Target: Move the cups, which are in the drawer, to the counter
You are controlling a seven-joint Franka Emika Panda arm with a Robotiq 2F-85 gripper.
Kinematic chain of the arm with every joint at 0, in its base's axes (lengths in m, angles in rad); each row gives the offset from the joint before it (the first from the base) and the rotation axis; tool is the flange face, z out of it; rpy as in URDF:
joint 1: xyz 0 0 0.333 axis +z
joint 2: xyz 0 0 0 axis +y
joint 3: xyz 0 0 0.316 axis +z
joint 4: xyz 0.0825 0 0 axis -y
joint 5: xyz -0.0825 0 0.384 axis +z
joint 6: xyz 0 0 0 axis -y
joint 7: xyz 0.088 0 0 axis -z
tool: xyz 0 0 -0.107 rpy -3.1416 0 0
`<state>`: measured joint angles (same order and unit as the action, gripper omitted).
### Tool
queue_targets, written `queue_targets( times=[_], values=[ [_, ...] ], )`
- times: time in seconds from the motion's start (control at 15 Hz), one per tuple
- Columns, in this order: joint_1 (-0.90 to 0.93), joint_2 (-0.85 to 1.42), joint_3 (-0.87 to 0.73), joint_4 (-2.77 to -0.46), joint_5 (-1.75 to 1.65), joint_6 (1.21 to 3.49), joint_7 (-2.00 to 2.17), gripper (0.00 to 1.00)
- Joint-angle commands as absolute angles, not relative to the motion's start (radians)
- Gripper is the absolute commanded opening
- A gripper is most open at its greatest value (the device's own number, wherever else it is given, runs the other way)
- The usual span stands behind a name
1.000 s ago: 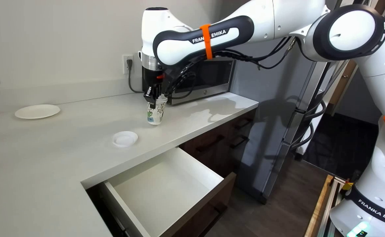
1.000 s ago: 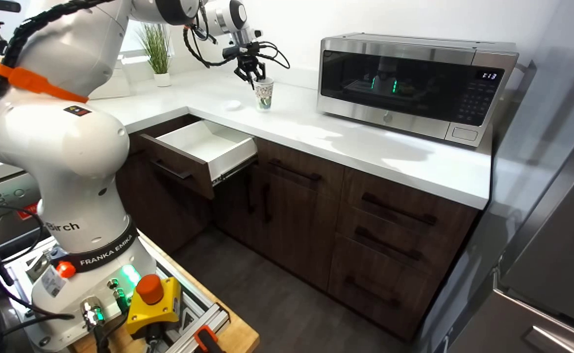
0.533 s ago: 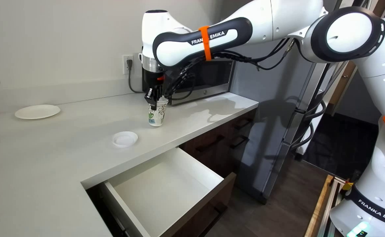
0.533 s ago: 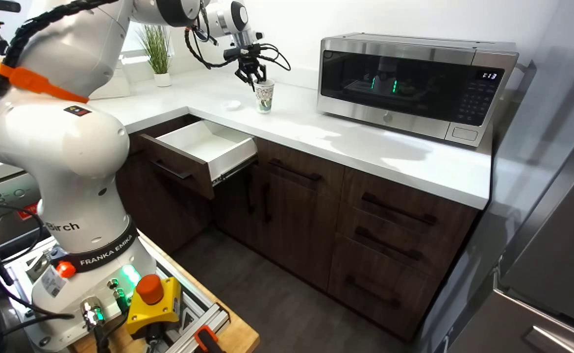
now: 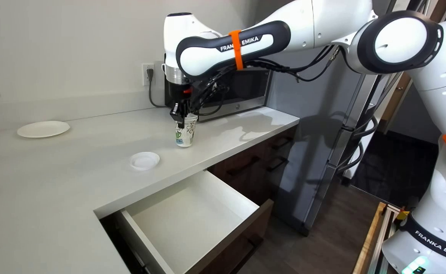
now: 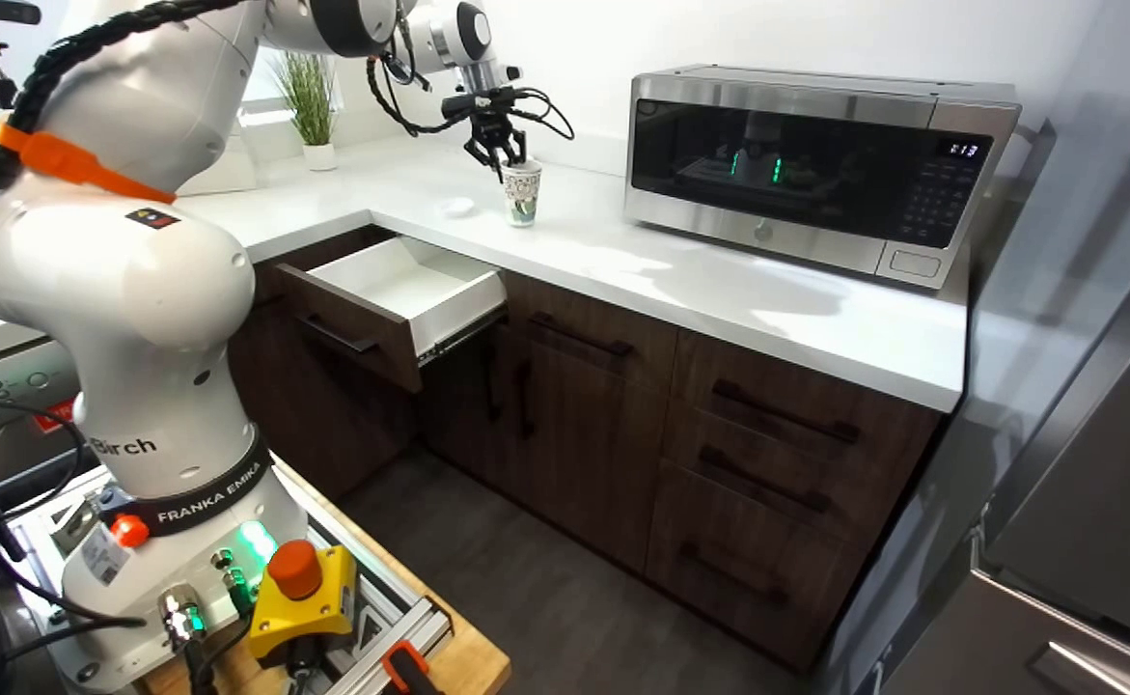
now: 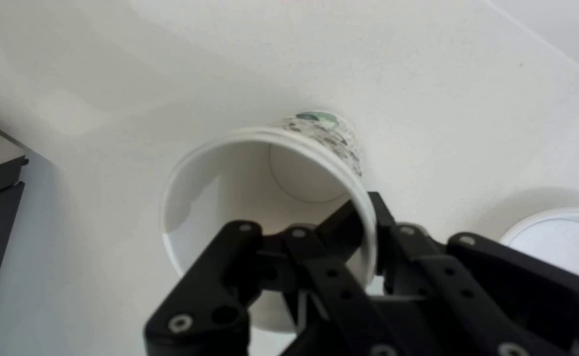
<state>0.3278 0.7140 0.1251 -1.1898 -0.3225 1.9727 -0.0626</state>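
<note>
One whitish paper cup with blue-green print shows in both exterior views (image 5: 186,134) (image 6: 522,201), upright or nearly so, over the white counter (image 5: 74,163). My gripper (image 5: 181,121) is shut on the cup's rim wall. In the wrist view the gripper (image 7: 366,222) has one finger inside the cup (image 7: 249,173) and one outside. The cup's base is at or just above the counter; I cannot tell if it touches. The drawer (image 5: 192,213) is pulled open, its white floor bare; it also shows in an exterior view (image 6: 347,314). No other cup is in view.
A small white dish (image 5: 145,161) lies on the counter left of the cup, also in the wrist view (image 7: 561,242). A larger white plate (image 5: 43,129) lies near the wall. The microwave (image 6: 796,174) stands beyond the cup. A grey fridge (image 5: 310,114) borders the counter's end.
The gripper and the held cup have moved slightly right and down in both exterior views, a little away from the small dish. The drawer and dishes have not moved.
</note>
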Motion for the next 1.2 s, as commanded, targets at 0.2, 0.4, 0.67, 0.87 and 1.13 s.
queue_targets(
  times=[0.2, 0.4, 0.67, 0.87, 1.13],
  values=[
    [0.336, 0.75, 0.115, -1.131, -0.304, 1.916, -0.087, 0.02],
    [0.337, 0.751, 0.114, -1.131, -0.304, 1.915, -0.087, 0.33],
    [0.33, 0.739, 0.128, -1.141, -0.317, 1.923, -0.083, 0.62],
    [0.34, 0.722, 0.131, -1.141, -0.328, 1.932, -0.082, 0.76],
    [0.359, 0.673, 0.144, -1.158, -0.338, 1.956, -0.072, 0.81]
  ],
)
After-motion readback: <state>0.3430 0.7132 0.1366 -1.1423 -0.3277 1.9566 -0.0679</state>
